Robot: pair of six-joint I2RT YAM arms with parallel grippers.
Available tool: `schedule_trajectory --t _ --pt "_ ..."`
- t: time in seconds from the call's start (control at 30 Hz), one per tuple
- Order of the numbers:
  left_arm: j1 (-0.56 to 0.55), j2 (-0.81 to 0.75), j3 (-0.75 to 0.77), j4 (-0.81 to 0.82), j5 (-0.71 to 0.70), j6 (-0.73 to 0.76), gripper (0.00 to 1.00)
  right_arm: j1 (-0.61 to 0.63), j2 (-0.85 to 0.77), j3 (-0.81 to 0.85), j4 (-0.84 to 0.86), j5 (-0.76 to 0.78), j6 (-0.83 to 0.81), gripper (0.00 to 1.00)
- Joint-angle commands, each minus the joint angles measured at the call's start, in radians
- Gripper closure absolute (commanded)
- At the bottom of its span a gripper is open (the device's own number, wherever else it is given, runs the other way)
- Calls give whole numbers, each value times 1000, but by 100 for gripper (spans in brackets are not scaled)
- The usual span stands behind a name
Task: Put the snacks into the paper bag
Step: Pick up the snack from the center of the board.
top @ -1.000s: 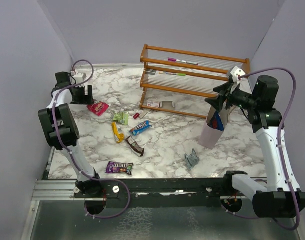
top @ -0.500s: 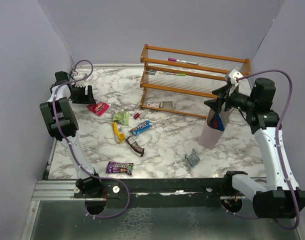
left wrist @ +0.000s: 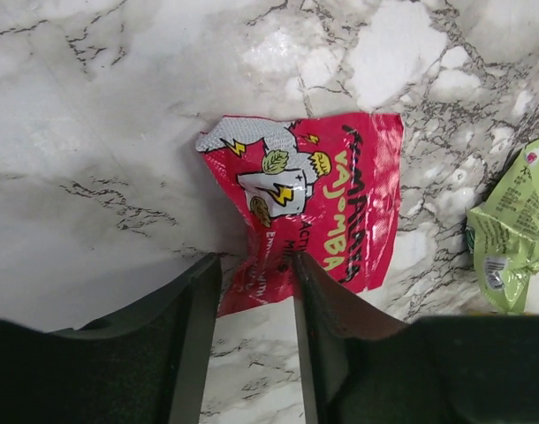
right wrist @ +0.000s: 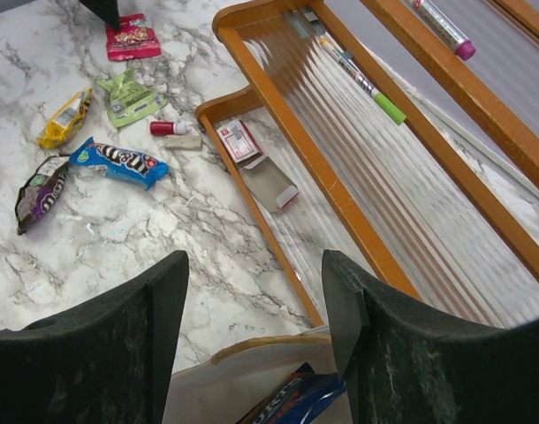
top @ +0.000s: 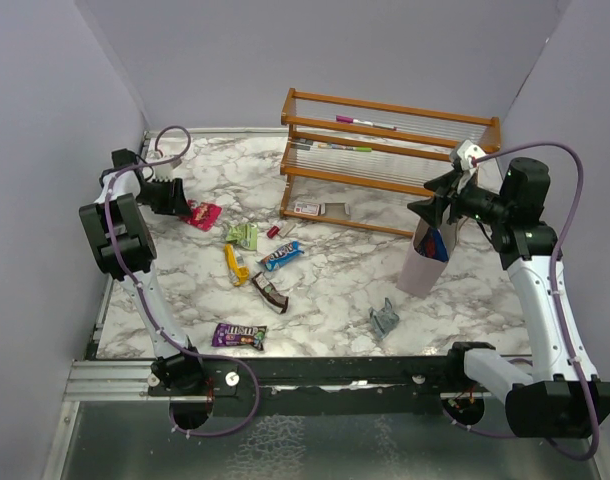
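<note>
My left gripper (top: 181, 198) is open at the back left, its jaws astride the near edge of a red snack packet (top: 201, 215); in the left wrist view the gripper (left wrist: 252, 265) has the packet (left wrist: 314, 194) between its fingertips, reaching past the right one. My right gripper (top: 437, 206) is open and empty above the pale paper bag (top: 421, 268), which holds a red-blue snack (right wrist: 305, 402). Green (top: 243, 235), yellow (top: 235, 264), blue-white (top: 281, 255), dark brown (top: 269, 292), purple (top: 238, 335) and grey-teal (top: 385, 318) snacks lie on the marble table.
A wooden rack with clear shelves (top: 385, 160) stands at the back, close behind the bag. A white card (top: 307, 209) and a tiny red cylinder (top: 273, 231) lie by its foot. Purple walls close in the left, right and back.
My left gripper has come down over the red packet. The right gripper has barely shifted above the bag.
</note>
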Motion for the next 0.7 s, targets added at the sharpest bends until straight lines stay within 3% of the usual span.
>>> schedule_trajectory --t 0.0,0.23,0.67 --pt "7 24 8 -58 70 64 64 -5 -31 -26 46 -4 2 37" --pt "3 -7 17 -135 145 122 99 -5 -31 -21 51 -12 7 36" --pt "-70 -286 -3 -264 191 204 100 -3 20 96 0 -140 28 35"
